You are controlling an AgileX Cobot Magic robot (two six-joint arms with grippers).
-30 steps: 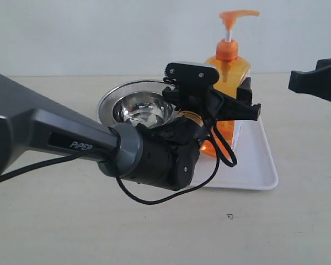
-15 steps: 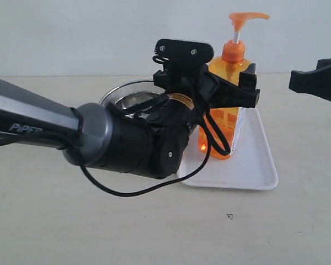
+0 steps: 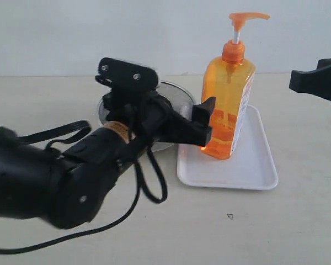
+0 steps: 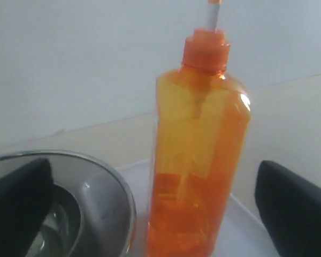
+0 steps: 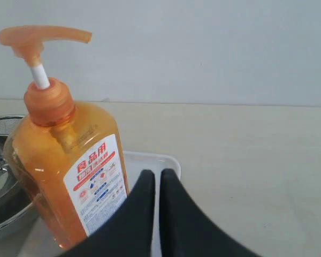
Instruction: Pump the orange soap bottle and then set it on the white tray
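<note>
The orange soap bottle (image 3: pixel 229 105) stands upright on the white tray (image 3: pixel 254 171), pump head up, with its label facing right. My left gripper (image 3: pixel 197 124) is open just left of the bottle and holds nothing. In the left wrist view the bottle (image 4: pixel 198 160) stands ahead of the wide-apart black fingers (image 4: pixel 291 209), untouched. My right gripper (image 3: pixel 317 80) hovers at the right edge, apart from the bottle. The right wrist view shows that gripper (image 5: pixel 160 174) shut and empty over the tray (image 5: pixel 150 159), beside the bottle (image 5: pixel 64 160).
A round steel mesh strainer (image 3: pixel 179 95) holding a steel bowl sits against the tray's left side, mostly hidden behind my left arm. Its rim (image 4: pixel 112 182) lies close to the bottle's base. A pale tabletop surrounds everything, with a white wall behind.
My left arm has pulled back to the left, away from the bottle, jaws still open. The bottle, shifted slightly right early on, now stands free on the tray. The right gripper has not moved.
</note>
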